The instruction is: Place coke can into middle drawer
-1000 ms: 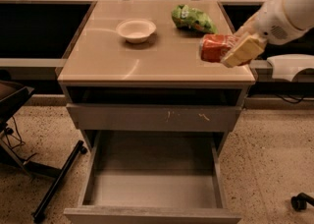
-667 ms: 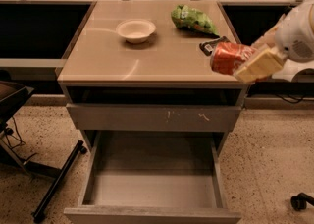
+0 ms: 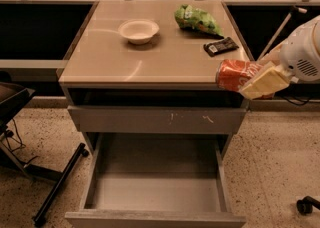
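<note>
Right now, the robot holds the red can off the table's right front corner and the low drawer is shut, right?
Not quite: the camera view shows the middle drawer pulled open. The gripper does hold the coke can off the table's right front corner.

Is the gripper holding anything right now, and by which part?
Yes. The gripper, off the counter's front right corner, holds the coke can lying sideways, gripped around the end nearest the arm.
</note>
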Controlling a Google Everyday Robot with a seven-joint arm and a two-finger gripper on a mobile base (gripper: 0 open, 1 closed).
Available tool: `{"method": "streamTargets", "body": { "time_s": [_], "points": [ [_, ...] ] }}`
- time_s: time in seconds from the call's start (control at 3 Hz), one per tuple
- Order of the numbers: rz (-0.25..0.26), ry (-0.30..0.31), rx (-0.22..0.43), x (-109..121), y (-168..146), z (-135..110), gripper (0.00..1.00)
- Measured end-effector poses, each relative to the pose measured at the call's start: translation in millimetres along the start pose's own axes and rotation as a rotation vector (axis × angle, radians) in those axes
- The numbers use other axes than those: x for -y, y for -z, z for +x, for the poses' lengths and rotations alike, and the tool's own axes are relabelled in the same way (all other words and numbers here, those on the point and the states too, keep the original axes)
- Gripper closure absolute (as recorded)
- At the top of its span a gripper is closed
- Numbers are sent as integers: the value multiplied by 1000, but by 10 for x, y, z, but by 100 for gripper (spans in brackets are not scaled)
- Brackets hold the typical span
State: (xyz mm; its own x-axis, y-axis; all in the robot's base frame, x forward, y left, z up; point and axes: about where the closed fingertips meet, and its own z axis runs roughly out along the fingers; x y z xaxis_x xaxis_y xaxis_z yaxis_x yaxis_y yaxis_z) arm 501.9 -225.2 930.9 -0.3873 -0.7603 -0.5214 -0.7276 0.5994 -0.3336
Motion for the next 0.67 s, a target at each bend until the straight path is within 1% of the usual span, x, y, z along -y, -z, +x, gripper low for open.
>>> {"method": "streamTargets", "body": {
  "time_s": [0.33, 0.67],
  "points": [
    [-36, -52, 22, -234, -317, 87, 100],
    [-122, -188, 60, -743, -1032, 287, 100]
  ]
}}
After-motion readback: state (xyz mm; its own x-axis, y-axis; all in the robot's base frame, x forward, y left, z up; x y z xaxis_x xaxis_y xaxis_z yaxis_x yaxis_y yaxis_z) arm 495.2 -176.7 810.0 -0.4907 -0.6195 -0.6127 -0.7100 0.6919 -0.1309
